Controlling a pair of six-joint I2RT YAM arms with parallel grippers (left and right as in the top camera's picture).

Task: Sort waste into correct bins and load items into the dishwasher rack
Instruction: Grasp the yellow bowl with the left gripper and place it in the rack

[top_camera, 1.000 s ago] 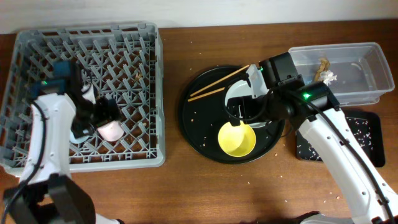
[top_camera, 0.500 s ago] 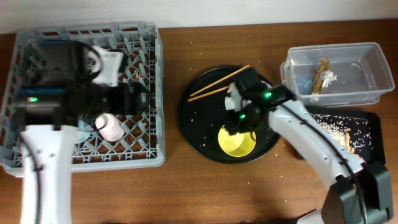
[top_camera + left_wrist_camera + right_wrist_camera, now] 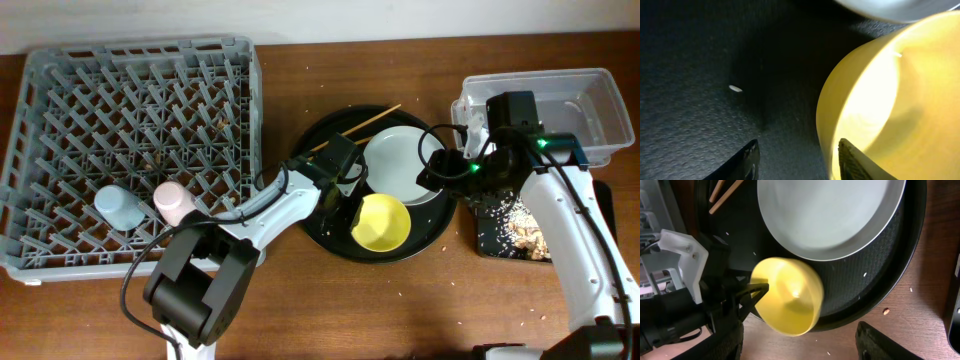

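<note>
The yellow bowl (image 3: 381, 222) sits on the big round black tray (image 3: 318, 215), in front of the pale plate (image 3: 398, 165) and the chopsticks (image 3: 362, 126). My left gripper (image 3: 347, 204) is at the bowl's left rim, closing. In the left wrist view one finger (image 3: 742, 162) is outside the bowl (image 3: 890, 100) and the other inside it. My right gripper (image 3: 438, 172) hovers open and empty over the plate's right edge. In its wrist view the bowl (image 3: 787, 297) and plate (image 3: 830, 215) lie below. The pink cup (image 3: 172, 203) and blue cup (image 3: 118, 208) stand in the grey rack (image 3: 60, 80).
The clear tub (image 3: 585, 110) stands at the back right, partly hidden by my right arm. The shallow black tray (image 3: 495, 235) in front of it holds rice and brown bits (image 3: 522, 220). Loose grains lie on the round tray and on the wooden table (image 3: 300, 310).
My left arm has swung from the rack over to the yellow bowl. My right gripper has drawn back from the bowl to the plate's right edge. The blue cup now stands beside the pink cup.
</note>
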